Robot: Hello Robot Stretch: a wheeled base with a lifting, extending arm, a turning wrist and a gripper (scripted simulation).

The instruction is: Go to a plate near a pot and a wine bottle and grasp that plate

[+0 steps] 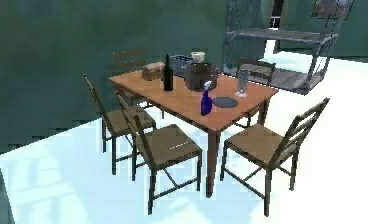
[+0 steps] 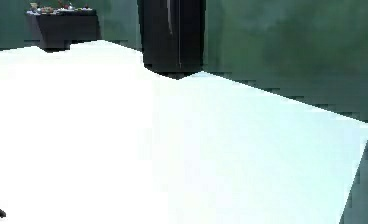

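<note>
Plate [image 1: 225, 101] sits centre-frame on the table [image 1: 177, 102], near the pot [image 1: 202, 76] and wine bottle [image 1: 168, 72]. We judge approach and grasp both lie ahead, and we cannot tell the jaws' state.

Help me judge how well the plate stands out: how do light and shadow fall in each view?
Forward view: bright pale floor, faintly shaded toward the left; the grey plate stands out weakly on the evenly lit table. Arm side view: bright, nearly featureless floor; the tall cabinet is almost black against a dim green wall.
</note>
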